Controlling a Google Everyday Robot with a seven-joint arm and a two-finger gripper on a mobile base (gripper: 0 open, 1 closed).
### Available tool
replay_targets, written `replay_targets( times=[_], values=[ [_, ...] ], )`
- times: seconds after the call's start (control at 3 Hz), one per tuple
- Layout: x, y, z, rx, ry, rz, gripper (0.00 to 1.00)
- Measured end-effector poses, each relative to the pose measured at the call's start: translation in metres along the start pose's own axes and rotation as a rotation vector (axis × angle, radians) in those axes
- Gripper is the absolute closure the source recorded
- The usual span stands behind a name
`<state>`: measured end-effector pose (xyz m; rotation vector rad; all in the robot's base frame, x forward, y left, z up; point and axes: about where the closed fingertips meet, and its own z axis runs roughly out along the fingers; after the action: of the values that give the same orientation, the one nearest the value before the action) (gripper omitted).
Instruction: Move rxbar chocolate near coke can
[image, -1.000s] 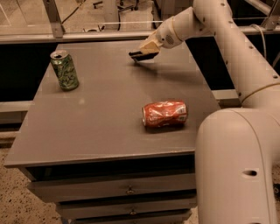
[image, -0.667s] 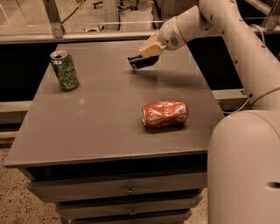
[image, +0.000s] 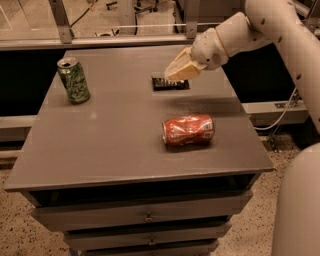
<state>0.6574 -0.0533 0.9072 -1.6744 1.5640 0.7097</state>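
Note:
The rxbar chocolate is a flat black wrapper bar, lying loose on the table's far middle. My gripper has let go of it and is above it, reaching in from the upper right. The coke can is red and dented. It lies on its side on the table, in front of the bar and about a can's length from it. The bar's right end is partly hidden by the tan fingers.
A green patterned can stands upright at the table's left. The dark grey table tops a drawer cabinet. My white arm crosses the upper right, and my body fills the right edge. A rail runs behind the table.
My gripper has carried the black bar toward the front, closer to the red can, and let go of it. Both cans have stayed in place.

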Motion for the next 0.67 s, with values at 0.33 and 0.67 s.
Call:
replay_targets(
  times=[0.33, 0.67],
  values=[
    [0.0046, 0.0302, -0.003, -0.048, 0.019, -0.029, 0.85],
    [0.0105, 0.033, -0.0026, -0.018, 0.036, -0.017, 0.62]
  ],
)
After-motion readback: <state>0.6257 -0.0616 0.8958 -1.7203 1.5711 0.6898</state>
